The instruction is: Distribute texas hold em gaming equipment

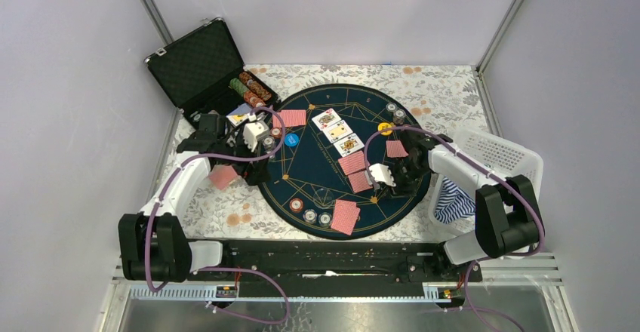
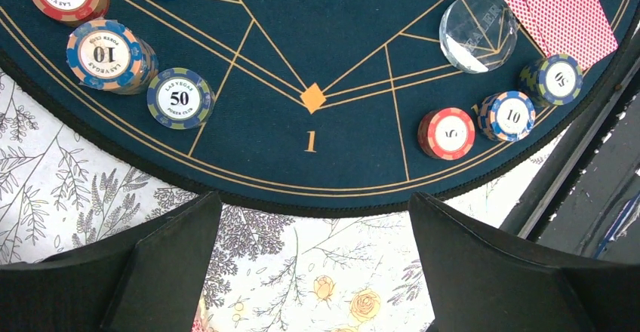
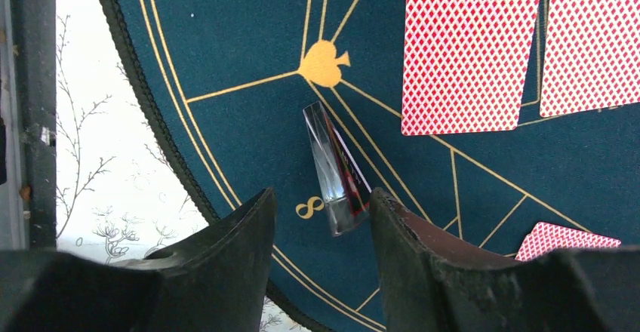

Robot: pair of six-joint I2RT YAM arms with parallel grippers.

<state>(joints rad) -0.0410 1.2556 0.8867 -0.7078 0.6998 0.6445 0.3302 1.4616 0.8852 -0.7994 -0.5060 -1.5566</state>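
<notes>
Poker chips lie on the round dark blue mat (image 1: 332,102): a 5, a 10 and a 50 (image 2: 180,98) at one side, and another 5 (image 2: 447,133), 10 and 50 beside a clear round disc (image 2: 478,32) and red-backed cards (image 2: 562,15). My left gripper (image 2: 315,211) (image 1: 255,164) is open and empty over the floral cloth at the mat's edge. My right gripper (image 3: 321,196) (image 1: 386,183) is low over the mat, its jaws partly closed around a clear piece (image 3: 337,170) standing tilted on edge. That piece is close to the right finger, with a gap on the left. More red-backed cards (image 3: 468,45) lie ahead.
The open black case (image 1: 198,60) with rows of chips (image 1: 253,88) sits at the back left. A white basket (image 1: 498,155) holding striped cloth (image 1: 455,202) stands at the right. Three face-up cards (image 1: 337,130), a blue disc (image 1: 291,140) and a yellow disc (image 1: 386,128) lie on the mat.
</notes>
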